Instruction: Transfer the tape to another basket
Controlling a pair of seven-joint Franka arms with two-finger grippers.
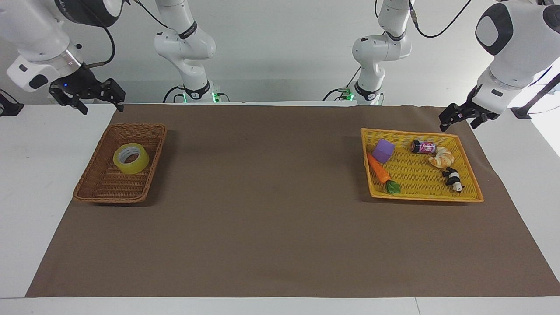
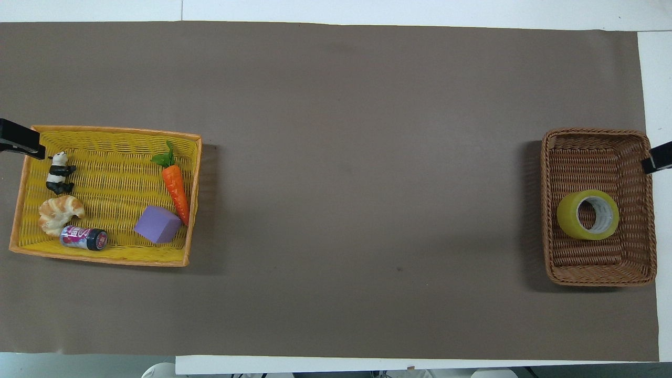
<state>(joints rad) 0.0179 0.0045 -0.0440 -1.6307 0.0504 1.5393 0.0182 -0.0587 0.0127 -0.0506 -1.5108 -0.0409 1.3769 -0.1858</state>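
Note:
The tape [image 1: 131,158], a yellow roll with a white core, lies flat in the brown wicker basket [image 1: 109,197] at the right arm's end of the table. It also shows in the overhead view [image 2: 588,214], inside the basket [image 2: 598,133]. My right gripper [image 1: 101,101] is open and empty, raised high above the brown basket, clear of it. Only its tip [image 2: 659,160] shows from overhead. My left gripper [image 1: 457,124] is open and empty, held high above the yellow tray; its tip [image 2: 21,144] shows from overhead.
The flat yellow woven tray [image 1: 426,197] at the left arm's end holds a purple block [image 1: 383,151], a toy carrot [image 1: 379,170], a small can [image 1: 423,146], a croissant [image 1: 442,158] and a panda figure [image 1: 453,178]. A brown mat [image 1: 271,210] covers the table.

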